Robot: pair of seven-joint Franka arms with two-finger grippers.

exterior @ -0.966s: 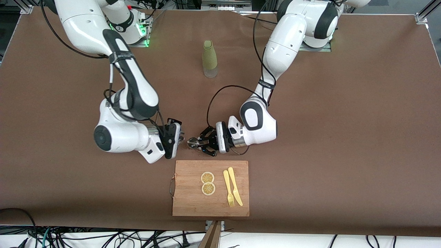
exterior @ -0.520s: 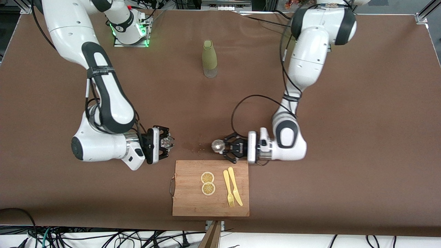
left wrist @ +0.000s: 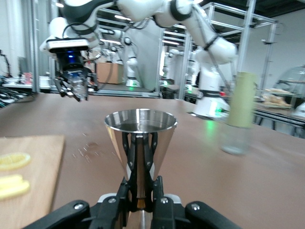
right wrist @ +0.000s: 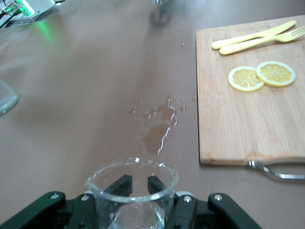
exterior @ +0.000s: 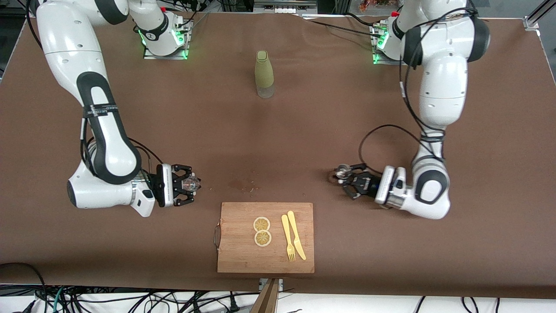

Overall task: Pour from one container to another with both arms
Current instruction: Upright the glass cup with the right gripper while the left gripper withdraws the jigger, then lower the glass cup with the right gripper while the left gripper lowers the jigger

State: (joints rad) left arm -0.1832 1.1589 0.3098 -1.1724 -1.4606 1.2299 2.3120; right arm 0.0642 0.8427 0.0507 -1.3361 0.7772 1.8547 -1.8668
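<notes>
My left gripper point(exterior: 346, 179) is shut on a shiny steel cone-shaped cup point(exterior: 343, 172), held upright low over the brown table toward the left arm's end. In the left wrist view the cup point(left wrist: 140, 138) stands between the fingers point(left wrist: 126, 188). My right gripper point(exterior: 187, 188) is shut on a small clear glass beaker point(exterior: 190, 184), low over the table toward the right arm's end. The beaker point(right wrist: 133, 191) fills the near part of the right wrist view. A wet spill patch point(exterior: 245, 186) lies on the table between the two grippers.
A wooden cutting board point(exterior: 265, 256) lies nearer the front camera than the spill, with two lemon slices point(exterior: 262, 231) and a yellow fork and knife point(exterior: 293, 237) on it. A green-sleeved bottle point(exterior: 264, 74) stands between the arms' bases.
Both arms have swung apart from the middle of the table, each toward its own end. Each carried its vessel along: the steel cup with the left, the glass beaker with the right.
</notes>
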